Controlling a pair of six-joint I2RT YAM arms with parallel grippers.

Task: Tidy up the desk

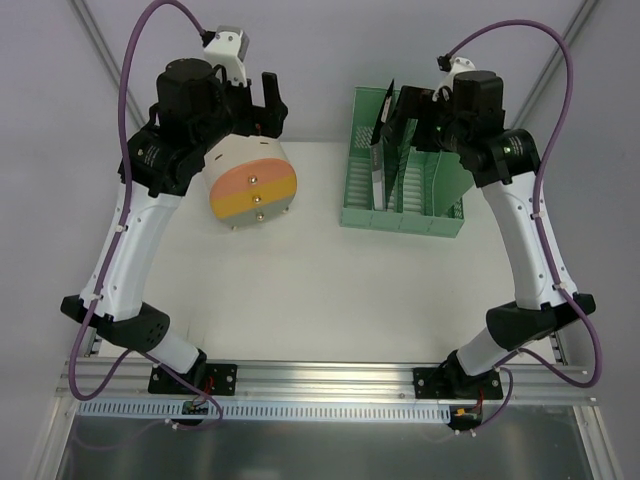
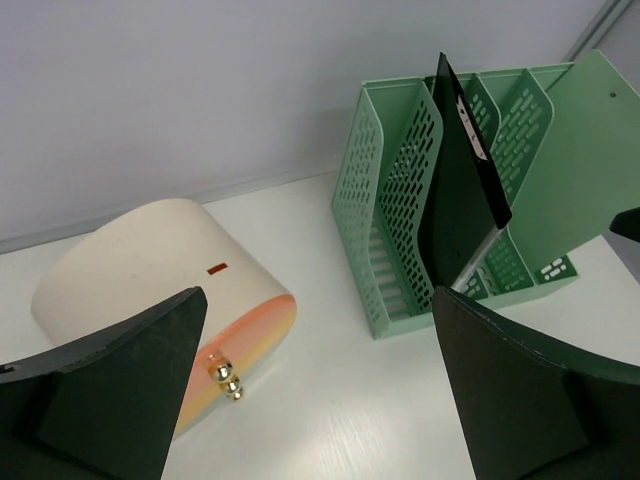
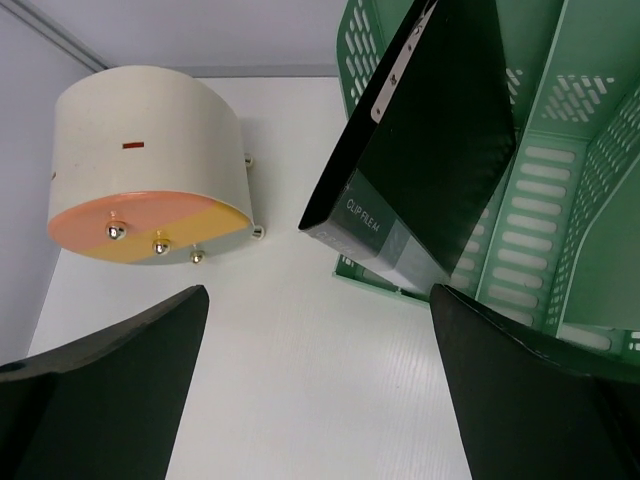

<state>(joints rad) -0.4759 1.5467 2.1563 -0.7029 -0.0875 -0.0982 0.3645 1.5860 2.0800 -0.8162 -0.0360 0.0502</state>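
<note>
The white desk (image 1: 330, 290) carries two things at its back. A round cream box (image 1: 250, 185) with a pink and yellow face and small gold knobs stands upright at the back left. A green slotted file rack (image 1: 400, 170) stands at the back right, with a black clip file (image 1: 383, 150) leaning tilted in a left slot. My left gripper (image 1: 272, 103) hovers open above the box (image 2: 150, 260), with nothing held between its fingers (image 2: 110, 390). My right gripper (image 1: 405, 115) hangs open over the rack (image 3: 570, 200), just right of the file (image 3: 430, 130), holding nothing.
Grey walls close off the back and both sides of the tabletop. An aluminium rail (image 1: 320, 375) runs along the front edge, where both arm bases are bolted. Purple cables (image 1: 130, 90) loop above each arm.
</note>
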